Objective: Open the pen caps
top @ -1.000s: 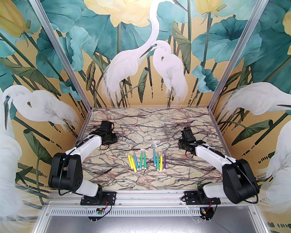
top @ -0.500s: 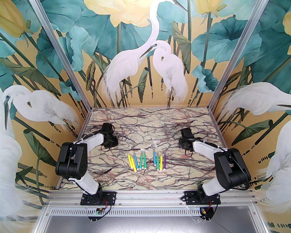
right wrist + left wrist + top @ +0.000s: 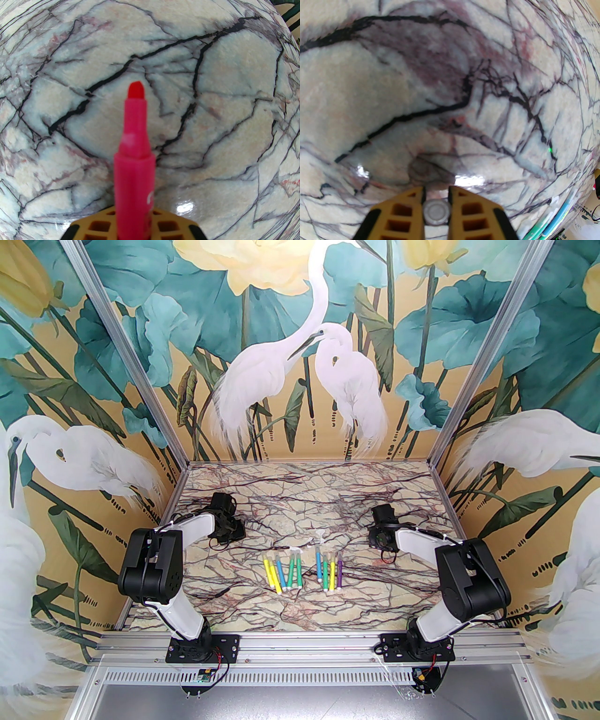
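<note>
One pair apart, by the look of it: right jaws closed tight on the body of a pink pen (image 3: 134, 150), bare red tip pointing away from the wrist over the desk (image 3: 234, 82); left jaws nearly shut, pinching a small clear cap (image 3: 437, 212) seen end-on; probably that pen's own cap, though not provable from here. Left jaws well off to the left of the row of pens (image 3: 290, 570) and a little beyond it; right jaws off to the right of the row, likewise a little beyond. Row of pens lying flat in two bunches, white butt ends toward the arm bases; yellow, blue and green in the left bunch; blue, green, yellow and purple in the right. Just beyond the row's far ends, a few loose caps (image 3: 320, 534) on the bare desk; so some opening judged done. Too small to tell which pens in the row carry a cap; hence no firm count of what is left. As to containers: none to be made out; pens and caps loose on the desk.
</note>
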